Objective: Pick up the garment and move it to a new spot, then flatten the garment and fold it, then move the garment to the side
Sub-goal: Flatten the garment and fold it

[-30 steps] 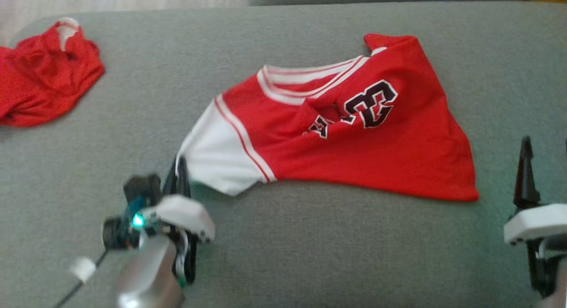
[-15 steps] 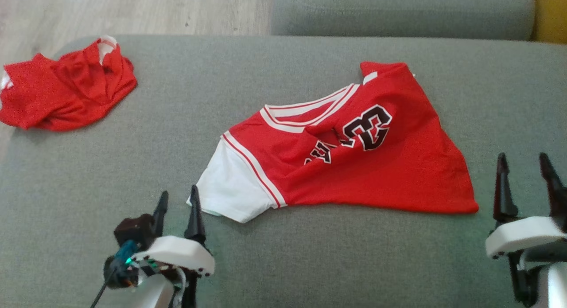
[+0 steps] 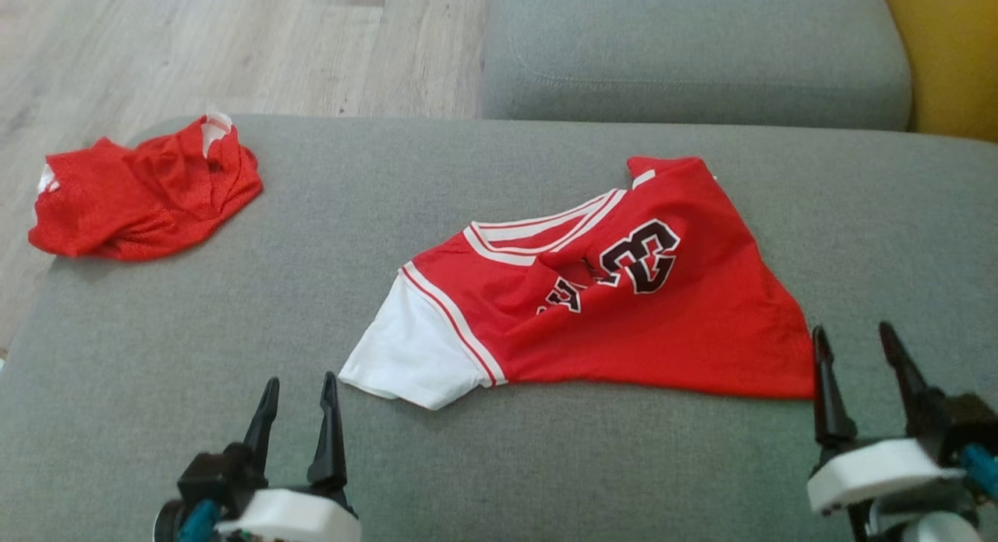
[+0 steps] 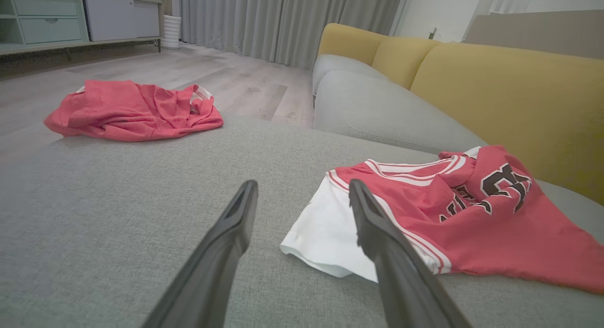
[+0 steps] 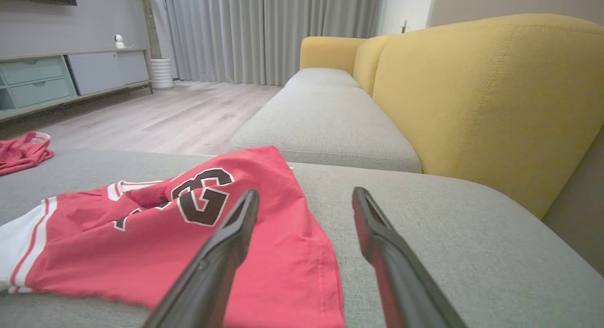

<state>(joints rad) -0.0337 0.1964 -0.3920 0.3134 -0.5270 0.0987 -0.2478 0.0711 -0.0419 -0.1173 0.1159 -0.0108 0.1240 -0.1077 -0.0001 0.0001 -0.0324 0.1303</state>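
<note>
Since a second ago the left claw (image 3: 300,380) has let go of the white sleeve (image 3: 409,347) and pulled back. Its two fingers now stand wide apart with nothing in them. The head camera has tipped up too, so more floor (image 3: 195,51) shows.

The grey sofa (image 3: 195,355) seat lies under both claws and holds everything. Its yellow back (image 5: 472,92) rises ahead and to the right of the right claw (image 3: 851,330).

The red shirt (image 3: 663,331) lies on the seat between the two claws, a bit ahead of them. It is rumpled, not flat. A dark number (image 3: 639,255) shows on it. Its red bottom corner is just to the left of the right claw's left finger, and I cannot tell if they touch. The sleeve is just ahead and to the right of the left claw, not touching it.

A second red cloth (image 3: 148,199) lies bunched up far ahead and to the left of the left claw, at the seat's edge.

The right claw is wide too and holds nothing.
</note>
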